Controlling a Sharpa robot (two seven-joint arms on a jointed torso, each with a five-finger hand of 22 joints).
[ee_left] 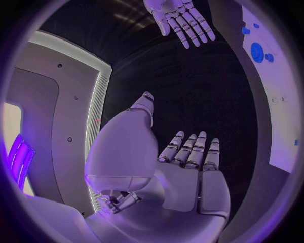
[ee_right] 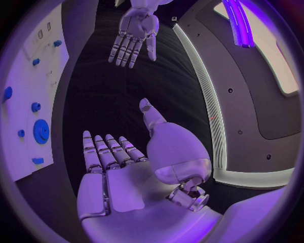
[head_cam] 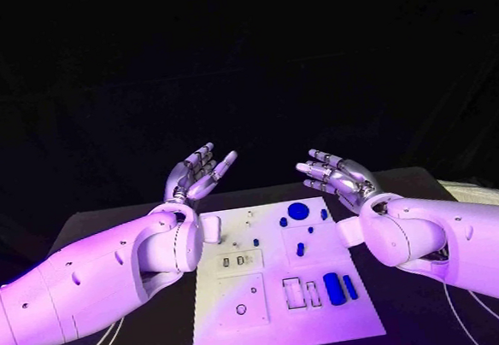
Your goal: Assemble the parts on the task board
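Black table bears the task board [head_cam: 220,323] between and below the empty, spread left hand [head_cam: 197,176] and right hand [head_cam: 336,176].

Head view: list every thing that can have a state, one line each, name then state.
left hand: open, raised beyond the board's far edge, holding nothing.
right hand: open, raised, fingers apart, holding nothing.
task board: flat on the table, untouched by either hand.
round blue part: on the board's far end.
long blue part: on the board's near right, beside the slots.
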